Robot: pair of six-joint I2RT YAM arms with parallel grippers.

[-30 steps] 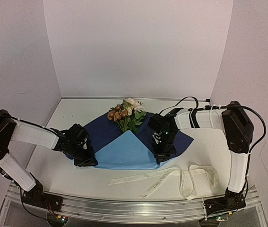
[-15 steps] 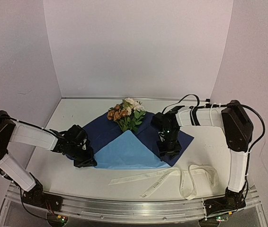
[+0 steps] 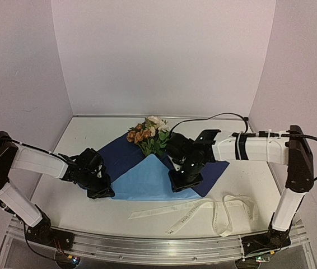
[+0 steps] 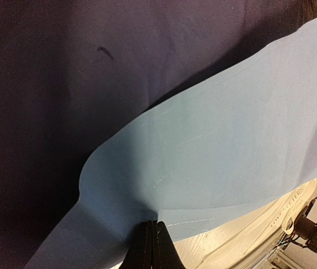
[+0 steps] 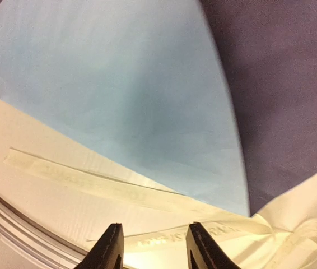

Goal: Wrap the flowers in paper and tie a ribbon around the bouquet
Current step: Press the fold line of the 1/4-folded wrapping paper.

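The paper (image 3: 147, 180) lies flat, dark blue face up, with its near corner folded back into a light-blue triangle. The flowers (image 3: 149, 133) rest on its far corner, their stems under the flap. My left gripper (image 3: 101, 191) is shut on the paper at the fold's left end; in the left wrist view the jaws (image 4: 152, 227) pinch the light-blue edge (image 4: 214, 140). Over the right part of the flap my right gripper (image 3: 182, 182) hangs open, holding nothing. Its wrist view shows the fingers (image 5: 154, 231) apart above the ribbon (image 5: 91, 182) and the paper (image 5: 119, 84). No wrapped bouquet shows.
The cream ribbon (image 3: 189, 210) lies loose on the table in front of the paper, looping toward the right arm's base. White walls close in the back and both sides. A metal rail (image 3: 158, 246) runs along the near edge.
The right gripper opened and let go of the paper, then swung left over the folded flap as its arm stretched out. The left gripper stayed shut in place.
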